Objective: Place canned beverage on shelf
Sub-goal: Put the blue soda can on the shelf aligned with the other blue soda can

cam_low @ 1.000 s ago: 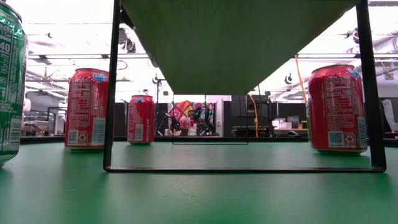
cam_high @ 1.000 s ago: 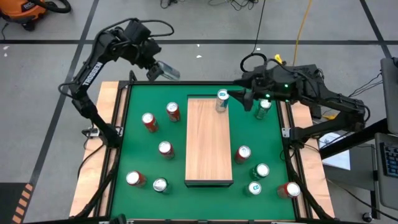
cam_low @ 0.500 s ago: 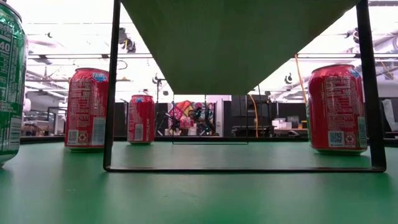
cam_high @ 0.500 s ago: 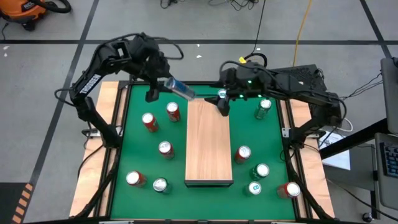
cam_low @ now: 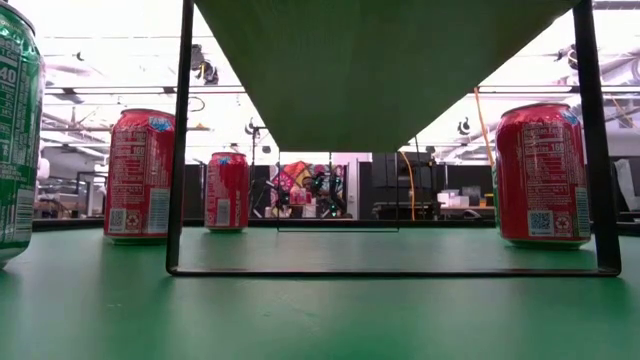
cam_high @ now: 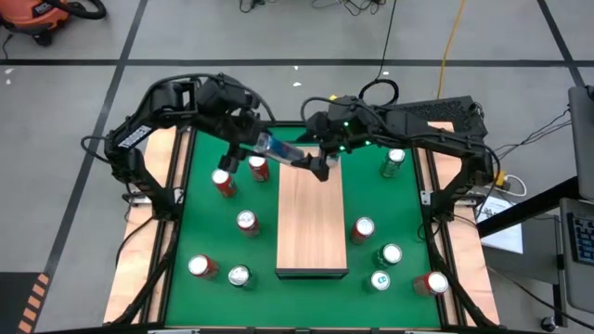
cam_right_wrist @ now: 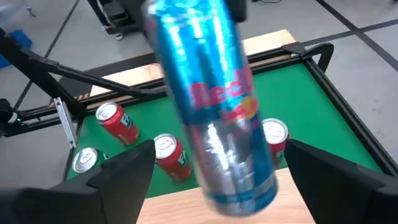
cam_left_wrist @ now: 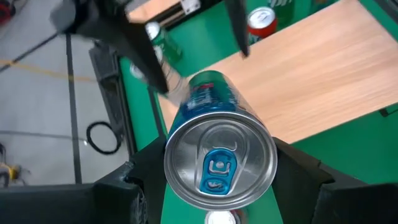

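Left claw grips the slim blue-and-silver aluminium can; right claw spread open. Looks slick, dentable — grab mid-body.

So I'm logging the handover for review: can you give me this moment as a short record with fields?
held item: blue can, tilted, above the far end of the shelf
left gripper: shut on the blue can's top end
right gripper: fingers open on either side of the can's other end
shelf top: one can standing at the far right corner
table: red and green cans standing on both sides of the shelf

blue-and-silver can, pale wood-grain shelf, green table.
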